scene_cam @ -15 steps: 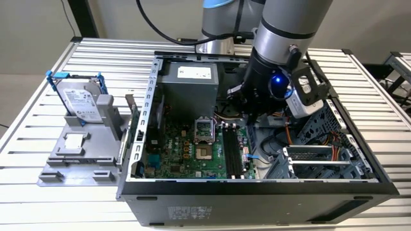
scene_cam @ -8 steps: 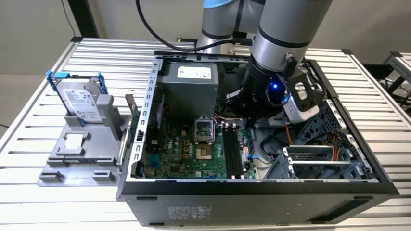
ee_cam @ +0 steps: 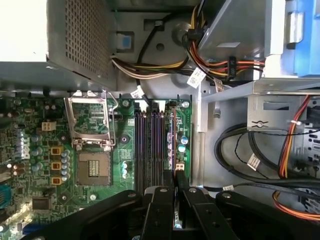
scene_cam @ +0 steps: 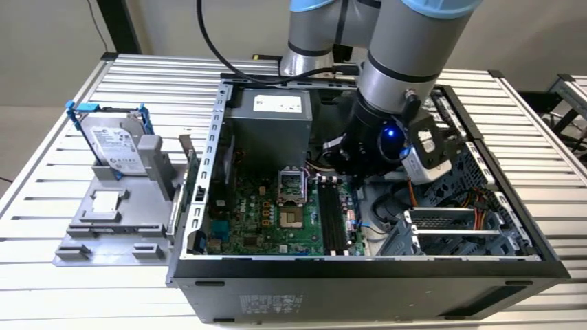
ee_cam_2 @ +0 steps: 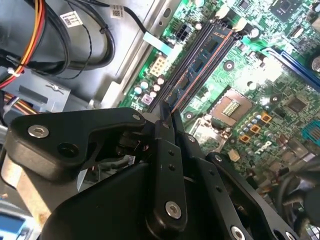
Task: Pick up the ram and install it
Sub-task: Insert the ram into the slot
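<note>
The black two-finger gripper (ee_cam: 174, 192) is inside the open dark metal computer case (scene_cam: 367, 271), over the green motherboard (ee_cam: 75, 165). Its fingers (ee_cam_2: 167, 150) are clenched on the thin greyish-green ram stick (ee_cam: 173, 145), which is held on edge in the air by the long black memory slots (ee_cam: 147, 150). The silver CPU socket (ee_cam: 92, 167) lies nearby.
</note>
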You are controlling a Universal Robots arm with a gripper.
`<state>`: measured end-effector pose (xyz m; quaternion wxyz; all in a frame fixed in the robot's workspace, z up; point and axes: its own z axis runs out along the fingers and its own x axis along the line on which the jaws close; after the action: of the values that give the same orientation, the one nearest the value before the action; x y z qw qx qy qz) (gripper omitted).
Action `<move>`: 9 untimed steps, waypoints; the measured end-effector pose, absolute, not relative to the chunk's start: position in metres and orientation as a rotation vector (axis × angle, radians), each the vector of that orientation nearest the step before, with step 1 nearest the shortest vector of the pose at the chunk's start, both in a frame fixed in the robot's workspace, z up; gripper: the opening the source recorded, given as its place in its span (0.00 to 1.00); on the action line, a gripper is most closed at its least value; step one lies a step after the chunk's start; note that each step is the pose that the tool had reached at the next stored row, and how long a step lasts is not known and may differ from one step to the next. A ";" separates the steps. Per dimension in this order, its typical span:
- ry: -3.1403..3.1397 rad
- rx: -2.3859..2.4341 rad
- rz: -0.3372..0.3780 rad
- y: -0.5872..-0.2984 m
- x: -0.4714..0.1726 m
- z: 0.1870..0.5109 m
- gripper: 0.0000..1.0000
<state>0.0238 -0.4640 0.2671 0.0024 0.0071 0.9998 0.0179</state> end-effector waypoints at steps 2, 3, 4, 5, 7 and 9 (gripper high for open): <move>3.136 0.022 0.056 -0.464 0.024 0.264 0.00; 3.136 0.022 0.056 -0.465 0.024 0.262 0.00; 3.136 0.022 0.056 -0.464 0.024 0.260 0.00; 3.136 0.022 0.056 -0.464 0.024 0.258 0.00; 3.136 0.022 0.056 -0.465 0.024 0.254 0.00; 3.136 0.022 0.056 -0.464 0.024 0.251 0.00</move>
<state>0.0237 -0.4645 0.2508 0.0023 0.0069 0.9998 0.0179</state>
